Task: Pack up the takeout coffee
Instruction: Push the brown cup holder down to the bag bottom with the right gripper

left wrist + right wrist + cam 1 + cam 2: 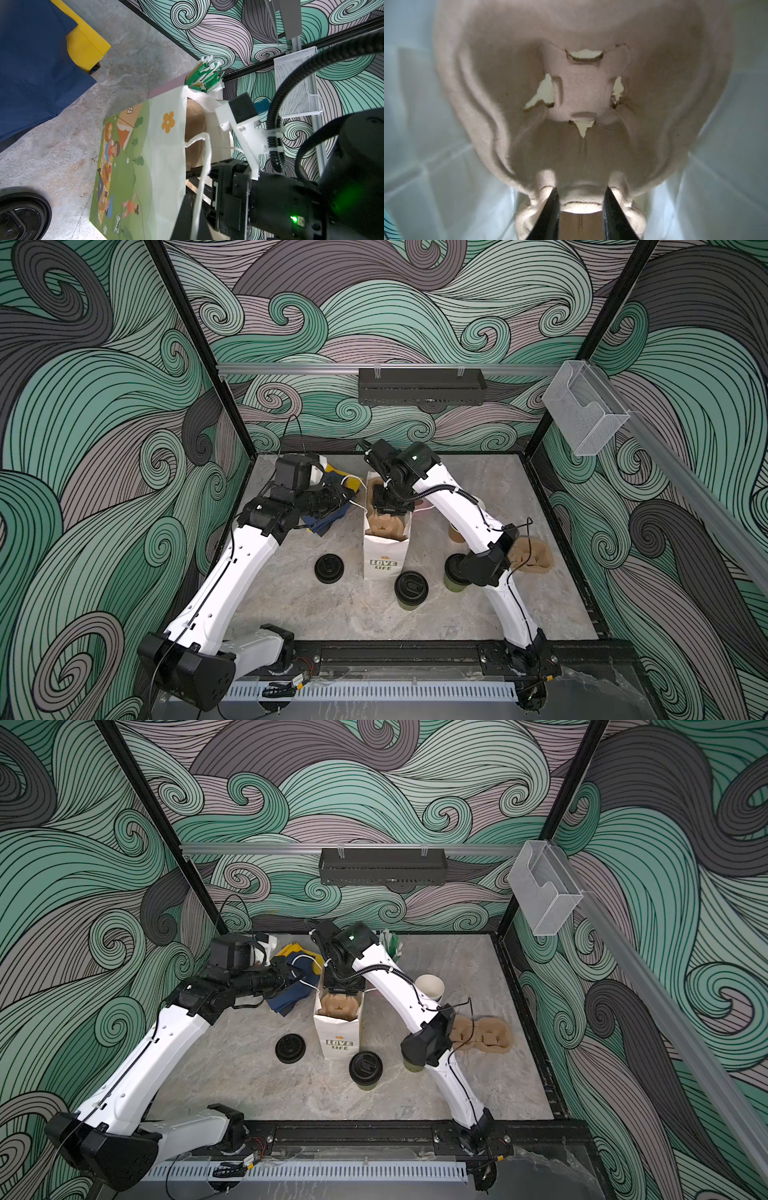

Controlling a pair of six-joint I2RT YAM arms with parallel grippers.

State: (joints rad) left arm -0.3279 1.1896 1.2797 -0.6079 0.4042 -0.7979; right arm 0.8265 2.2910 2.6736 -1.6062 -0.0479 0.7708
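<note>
Bag (384, 549) printed "LOVE LIFE", carrier (384, 527) inside; lidded cup (410, 588) beside.

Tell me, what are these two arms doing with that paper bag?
The right gripper reaches down into the paper bag, closed on a brown cup carrier inside. The left gripper, shut, sits by the bag's handle. The two lidded coffee cups stand on the table near the bag, not packed yet.
</note>
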